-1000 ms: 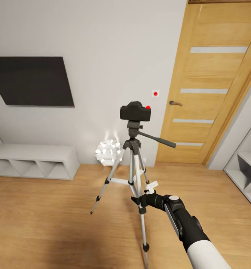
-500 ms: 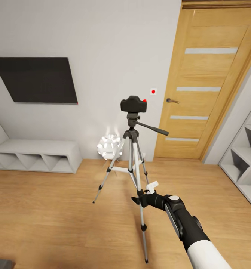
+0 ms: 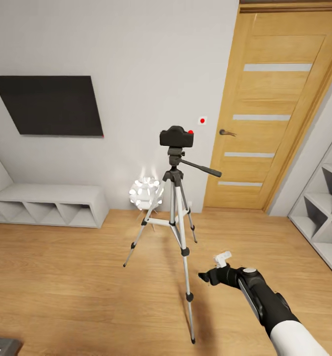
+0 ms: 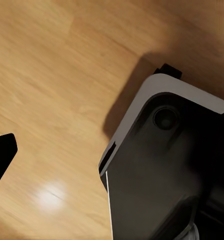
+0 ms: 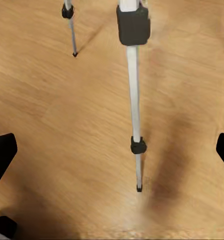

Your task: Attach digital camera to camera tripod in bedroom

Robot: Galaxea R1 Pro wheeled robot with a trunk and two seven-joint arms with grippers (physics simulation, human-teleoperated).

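Observation:
The black digital camera (image 3: 176, 137) with its red dot sits on top of the camera tripod (image 3: 174, 198), which stands on the wood floor in front of the white wall. My right gripper (image 3: 213, 268) hangs open and empty low to the right of the tripod's near leg, apart from it. In the right wrist view that silver leg (image 5: 134, 100) runs down the floor between my spread fingertips (image 5: 1, 155). The left wrist view has one black fingertip (image 4: 2, 155) of my left gripper over bare floor, set wide to the side with nothing held.
A honey-coloured door (image 3: 274, 113) stands behind at the right, and white cube shelves (image 3: 324, 217) line the right wall. A dark wall screen (image 3: 49, 105), a low white shelf bench (image 3: 52, 202) and a spiky globe lamp (image 3: 145, 193) are at the left. My own base (image 4: 162, 170) sits below the left wrist.
My right arm has dropped lower and swung right, away from the tripod's near leg. The head view pulled back a little from the tripod. The camera stays on the tripod head.

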